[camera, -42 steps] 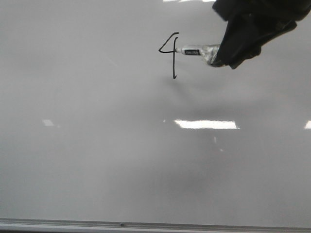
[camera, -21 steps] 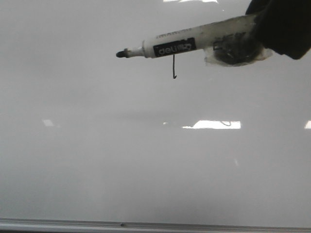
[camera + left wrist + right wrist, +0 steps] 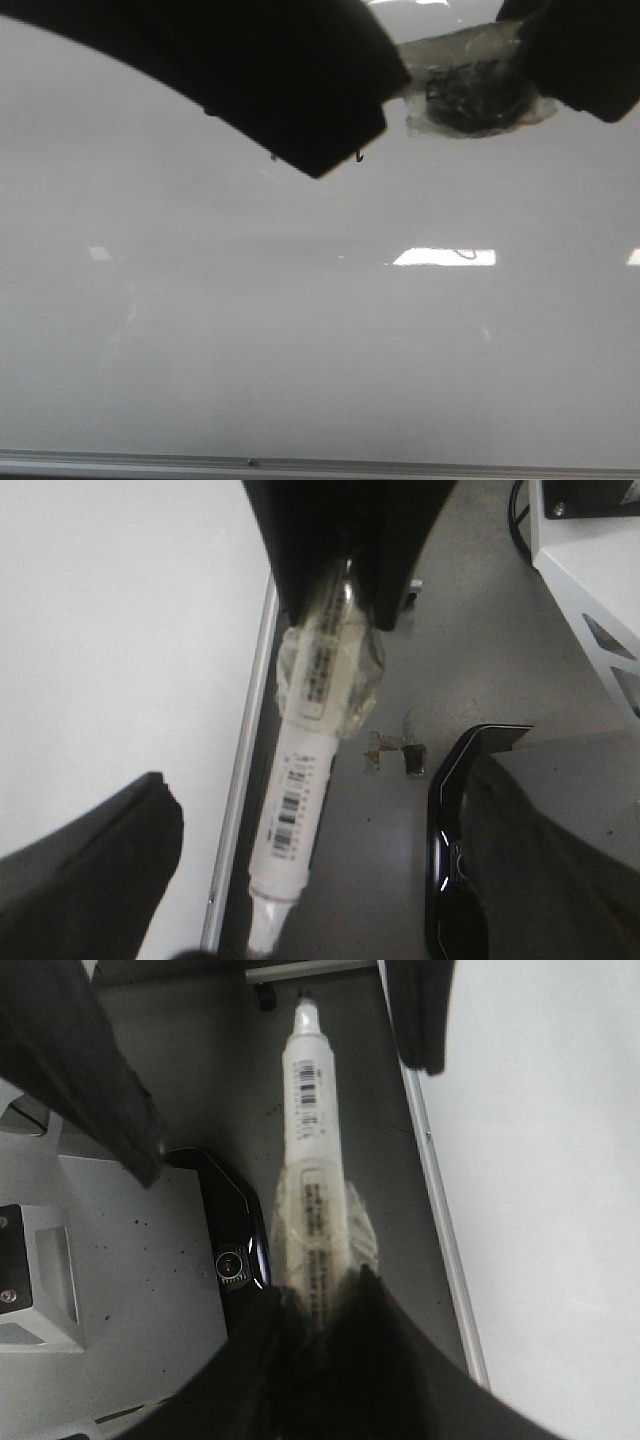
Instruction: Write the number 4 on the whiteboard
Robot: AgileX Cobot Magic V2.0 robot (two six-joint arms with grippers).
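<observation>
Your right gripper [image 3: 315,1295] is clamping shut on the tape-wrapped rear of a white marker [image 3: 300,780], and the bare felt tip is pointing away from its fingers. Your left gripper [image 3: 290,1110] is hanging open and empty, one dark finger on either side of the marker's front end without touching it.

In the front view, the left arm [image 3: 250,70] is blocking the upper left of the glossy whiteboard [image 3: 300,350]. Only the small hooked foot of the number 4 [image 3: 360,155] is showing below that arm. The figure looks finished, though most of it is hidden.

The marker is looking light, stiff and smooth – probably slippery plastic, which would explain the tape under the right fingers. If you are taking it with the left gripper, you should be aiming for the plain barrel behind the barcode label, not the tip. The board is rigid, but fresh ink on it is likely smudging at a touch, so you should be keeping both arms off the figure.

A second ago the whole 4 was showing with the tip at its crossbar. Half a second ago the marker was lifted and in plain sight. Now the left arm is covering it.
</observation>
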